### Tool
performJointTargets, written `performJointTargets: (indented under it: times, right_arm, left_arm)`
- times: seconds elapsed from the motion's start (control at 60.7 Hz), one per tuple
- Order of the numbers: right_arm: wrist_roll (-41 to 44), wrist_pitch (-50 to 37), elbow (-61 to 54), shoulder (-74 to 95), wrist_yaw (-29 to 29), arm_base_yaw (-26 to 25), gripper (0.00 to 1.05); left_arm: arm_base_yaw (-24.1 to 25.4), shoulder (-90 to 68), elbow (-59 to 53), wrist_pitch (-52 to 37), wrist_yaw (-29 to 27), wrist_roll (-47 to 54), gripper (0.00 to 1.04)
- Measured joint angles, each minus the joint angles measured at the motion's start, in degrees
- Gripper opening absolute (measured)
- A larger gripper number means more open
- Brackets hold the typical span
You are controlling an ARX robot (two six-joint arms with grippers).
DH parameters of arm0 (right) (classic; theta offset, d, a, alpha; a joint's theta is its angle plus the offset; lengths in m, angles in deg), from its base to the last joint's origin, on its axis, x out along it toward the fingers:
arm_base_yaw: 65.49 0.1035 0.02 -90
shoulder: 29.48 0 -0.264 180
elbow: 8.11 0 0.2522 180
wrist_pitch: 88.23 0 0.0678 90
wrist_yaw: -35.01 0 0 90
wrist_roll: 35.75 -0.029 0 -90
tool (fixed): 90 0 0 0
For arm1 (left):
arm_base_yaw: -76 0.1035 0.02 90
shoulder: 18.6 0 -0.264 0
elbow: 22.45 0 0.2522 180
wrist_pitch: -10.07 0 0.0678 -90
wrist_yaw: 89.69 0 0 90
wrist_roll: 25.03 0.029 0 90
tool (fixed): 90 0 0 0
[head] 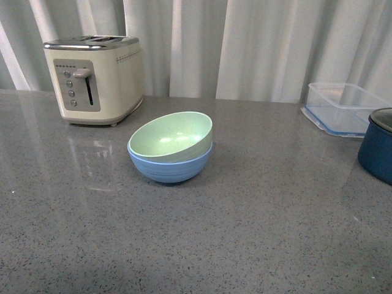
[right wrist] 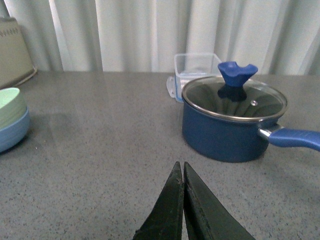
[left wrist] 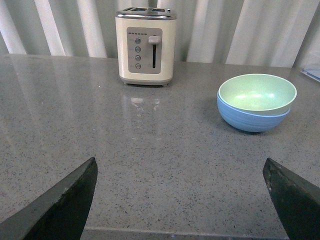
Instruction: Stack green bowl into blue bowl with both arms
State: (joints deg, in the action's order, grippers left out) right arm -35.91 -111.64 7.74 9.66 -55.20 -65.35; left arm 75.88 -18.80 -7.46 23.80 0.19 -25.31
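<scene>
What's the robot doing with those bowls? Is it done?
It looks done. The green bowl sits inside the blue bowl on the grey table, tilted a little. Nothing is holding them now. The left gripper is open and empty, away from the bowls. The right gripper is shut with nothing in it, near the dark blue pot. A toaster and a clear container stand at the back.

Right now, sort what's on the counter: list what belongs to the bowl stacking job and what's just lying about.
Job: green bowl, nested in the blue bowl; left gripper; right gripper.

Lying about: toaster, clear plastic container, navy pot with lid.
</scene>
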Motion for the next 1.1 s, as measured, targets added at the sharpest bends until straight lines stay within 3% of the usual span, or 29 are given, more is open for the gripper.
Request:
performJointTargets:
  times: [1.104]
  right_arm:
    - [0.0,26.1,-1.8,-28.3,0.1,0.0,0.01]
  left_arm:
    - [0.0,0.0,0.0,0.0,0.0,0.0,0.98]
